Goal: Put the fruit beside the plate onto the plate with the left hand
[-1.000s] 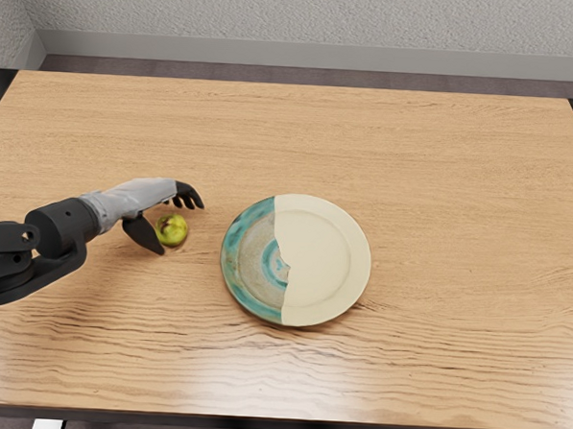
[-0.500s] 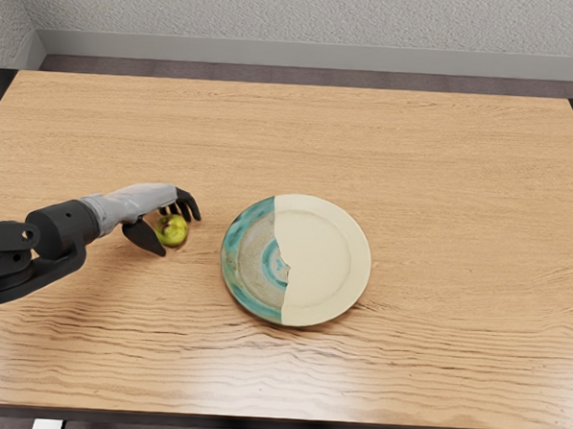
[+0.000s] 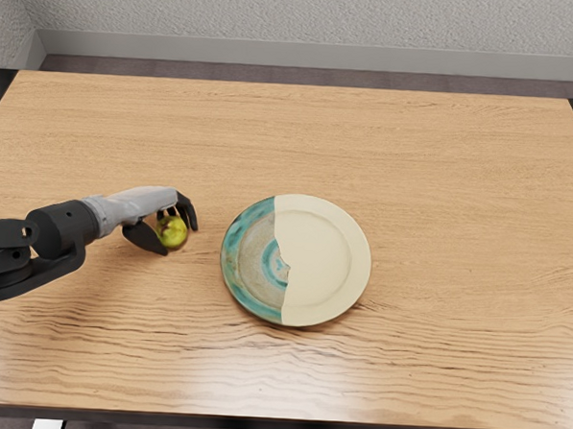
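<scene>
Left hand (image 3: 159, 219): closing around the fruit, dark fingers (image 3: 186, 212) partly curled over its far side, thumb (image 3: 144, 238) tucked against its near side
Fruit (image 3: 173, 232): small, yellow-green, between fingers and thumb at the tip of the hand, not yet gripped, a gap left to the fingertips
Fruit's axis: nearly round in outline, so no long axis or pointing direction readable; stem end too small to make out
Fruit's height: resting on the wood
Plate (image 3: 229, 253): just beyond the fingertips, on the side away from the arm, apart from the fruit with a strip of bare wood between; teal and brown on the part nearer the hand, cream on the part farther
Left arm (image 3: 60, 231): in from the picture's left edge, grey forearm stretched toward the plate, low over the table
Table (image 3: 415, 154): light wood, grain running across, beneath hand, fruit and plate
</scene>
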Controlling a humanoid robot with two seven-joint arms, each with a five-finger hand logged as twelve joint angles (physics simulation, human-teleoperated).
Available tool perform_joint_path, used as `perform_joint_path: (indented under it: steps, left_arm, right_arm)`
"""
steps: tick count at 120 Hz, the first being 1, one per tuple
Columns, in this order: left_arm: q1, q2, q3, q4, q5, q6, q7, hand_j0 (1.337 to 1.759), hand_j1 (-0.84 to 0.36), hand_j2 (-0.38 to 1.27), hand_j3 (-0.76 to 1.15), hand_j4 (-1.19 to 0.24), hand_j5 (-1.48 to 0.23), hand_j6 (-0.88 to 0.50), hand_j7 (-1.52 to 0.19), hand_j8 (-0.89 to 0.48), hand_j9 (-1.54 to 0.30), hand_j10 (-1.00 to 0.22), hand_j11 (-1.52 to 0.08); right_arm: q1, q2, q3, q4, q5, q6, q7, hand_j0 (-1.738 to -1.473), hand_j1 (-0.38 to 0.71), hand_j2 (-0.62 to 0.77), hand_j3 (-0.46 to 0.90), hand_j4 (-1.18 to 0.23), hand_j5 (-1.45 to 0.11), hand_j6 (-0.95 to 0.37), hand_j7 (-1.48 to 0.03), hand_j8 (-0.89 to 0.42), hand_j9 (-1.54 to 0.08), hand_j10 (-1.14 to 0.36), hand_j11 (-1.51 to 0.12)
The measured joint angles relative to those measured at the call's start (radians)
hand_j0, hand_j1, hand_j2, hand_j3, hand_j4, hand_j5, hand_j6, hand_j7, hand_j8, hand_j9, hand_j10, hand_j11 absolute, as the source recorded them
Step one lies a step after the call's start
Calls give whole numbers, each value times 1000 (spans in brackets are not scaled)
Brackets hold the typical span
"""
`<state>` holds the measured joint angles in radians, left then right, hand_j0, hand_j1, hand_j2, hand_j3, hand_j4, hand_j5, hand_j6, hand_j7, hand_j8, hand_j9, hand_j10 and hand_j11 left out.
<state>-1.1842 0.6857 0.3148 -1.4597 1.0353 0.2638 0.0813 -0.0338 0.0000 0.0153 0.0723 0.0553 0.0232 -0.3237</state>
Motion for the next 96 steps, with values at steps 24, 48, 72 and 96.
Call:
perform_joint_path:
  steps: [24,48,72,96]
  left_arm:
    - [-3,0,-1,0,-5,-22,1,1669,-319,72,42,-657,-761,-393,-819,-377,-864,-620,-823]
    - [-7,3,-4,0,-20,-48,2,1666,-343,76,-82,-736,-865,-298,-919,-288,-960,-694,-936]
    - [-11,7,-10,0,-30,-61,0,1659,-400,432,-502,-827,-985,-294,-1025,-375,-829,-796,-1038]
    - [-11,8,-30,-1,-54,-87,-13,1653,-368,344,-254,-842,-1077,-317,-1100,-384,-1033,-818,-1124]
  right_arm:
    - [0,0,0,0,0,0,0,-1658,-349,0,0,-1,0,-1,0,-1,0,-1,0]
    - [0,0,0,0,0,0,0,-1658,-349,0,0,-1,0,-1,0,-1,0,-1,0]
    - [0,0,0,0,0,0,0,-1658,-349,0,0,-1,0,-1,0,-1,0,-1,0]
    - [0,0,0,0,0,0,0,-1658,-349,0,0,-1,0,-1,0,-1,0,-1,0]
